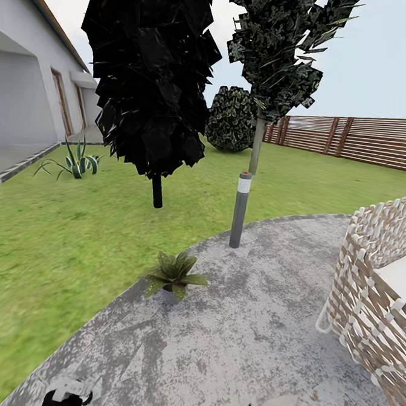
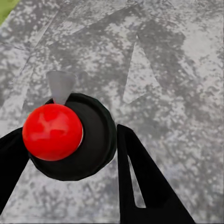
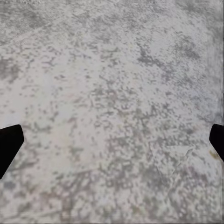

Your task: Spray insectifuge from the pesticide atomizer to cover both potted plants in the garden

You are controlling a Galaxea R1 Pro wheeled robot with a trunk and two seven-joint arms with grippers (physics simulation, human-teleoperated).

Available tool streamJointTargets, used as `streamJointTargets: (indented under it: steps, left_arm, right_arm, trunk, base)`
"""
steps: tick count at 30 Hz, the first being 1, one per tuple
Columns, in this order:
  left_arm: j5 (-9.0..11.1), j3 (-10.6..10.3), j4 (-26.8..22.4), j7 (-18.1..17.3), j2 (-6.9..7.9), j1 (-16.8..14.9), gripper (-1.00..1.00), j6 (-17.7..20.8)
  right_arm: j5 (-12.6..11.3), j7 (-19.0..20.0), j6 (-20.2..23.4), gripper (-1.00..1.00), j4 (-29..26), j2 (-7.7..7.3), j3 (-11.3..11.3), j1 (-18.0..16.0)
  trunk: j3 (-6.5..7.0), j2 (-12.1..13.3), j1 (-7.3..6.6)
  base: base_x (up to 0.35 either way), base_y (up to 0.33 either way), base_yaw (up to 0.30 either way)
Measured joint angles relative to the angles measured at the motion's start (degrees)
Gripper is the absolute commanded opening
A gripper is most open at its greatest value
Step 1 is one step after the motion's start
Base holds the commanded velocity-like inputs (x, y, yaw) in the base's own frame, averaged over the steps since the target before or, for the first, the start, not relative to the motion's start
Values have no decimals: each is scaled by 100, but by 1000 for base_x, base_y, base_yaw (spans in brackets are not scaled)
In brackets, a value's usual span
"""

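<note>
Left gripper (image 2: 70, 158) closed around the pesticide atomizer (image 2: 70, 140), its dark fingers (image 2: 140, 186) bracketing the black round body and red cap, with a pale nozzle poking out toward the paving — seen down the left wrist camera above the mottled grey patio (image 2: 163, 70). From the head camera, the two arms barely peek in at the lower edge, the left gripper at (image 1: 67, 396), while one potted plant (image 1: 173, 278) sits ahead near the patio's curved border with the lawn (image 1: 55, 241), just short of a grey bollard light (image 1: 240, 208). Right gripper (image 3: 112, 140) hangs spread wide and empty over bare paving, only the tips of its fingers (image 3: 9, 142) visible at the frame's sides. A wicker chair (image 1: 373, 281) stands to the right; dark trees (image 1: 151, 78), a round bush (image 1: 233, 119), a striped agave (image 1: 78, 163) and a slatted fence (image 1: 365, 138) fill the background — a second potted plant cannot be made out. Judged from this, the pick-up is done and the approach to the first plant is in hand; the next move likely calls for closing in on the pot, raising the atomizer into view and turning its nozzle toward the leaves before spraying.
</note>
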Motion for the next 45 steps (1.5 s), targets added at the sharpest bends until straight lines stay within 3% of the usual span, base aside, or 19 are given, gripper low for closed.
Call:
streamJointTargets:
  steps: [2, 4, 9, 11, 14, 17, 19, 31, 45]
  left_arm:
    - [28, -4, 21, 677, -38, 126, -100, -23]
    - [26, -16, 24, 938, -104, 168, -100, -29]
    - [2, -28, 34, 1058, -315, 191, -100, -12]
    - [31, -14, 33, 1066, -321, 191, -100, -13]
    - [43, -11, 33, 1066, -324, 193, -100, -17]
    - [44, -10, 35, 1067, -318, 230, -100, -21]
    - [43, -8, 36, 1075, -316, 259, -100, -26]
    - [52, -6, 43, 1079, -323, 293, -100, -24]
    - [154, -3, 44, 1085, -323, 294, -100, -24]
  right_arm:
    - [-43, -11, -169, 100, 10, -31, 2, 6]
    - [-51, -15, -214, 100, 13, -25, 9, 7]
    - [-74, -8, -241, 100, 5, 1, -4, 8]
    - [-77, -8, -242, 100, 4, 1, -7, 8]
    - [-83, -14, -239, 100, -4, -13, -496, 9]
    - [-68, -15, -227, 100, 1, -35, -1276, 9]
    - [-56, -20, -221, 100, 7, -28, -1455, 10]
    - [-65, 4, -218, 100, 339, 13, -1544, 10]
    - [-67, 3, -218, 100, 354, 15, -1547, 10]
  trunk:
    - [0, 0, 0]
    - [0, 0, 0]
    - [0, 0, 0]
    - [0, 0, 0]
    - [4, 0, 0]
    - [12, 0, 0]
    - [18, 0, 0]
    - [55, 0, 3]
    - [58, 0, 3]
  base:
    - [0, 0, 0]
    - [0, 0, 0]
    - [0, 0, 0]
    - [0, 0, -28]
    - [0, 0, -180]
    - [0, 0, -240]
    - [0, 0, -251]
    - [-258, 70, -256]
    - [-324, 86, -268]
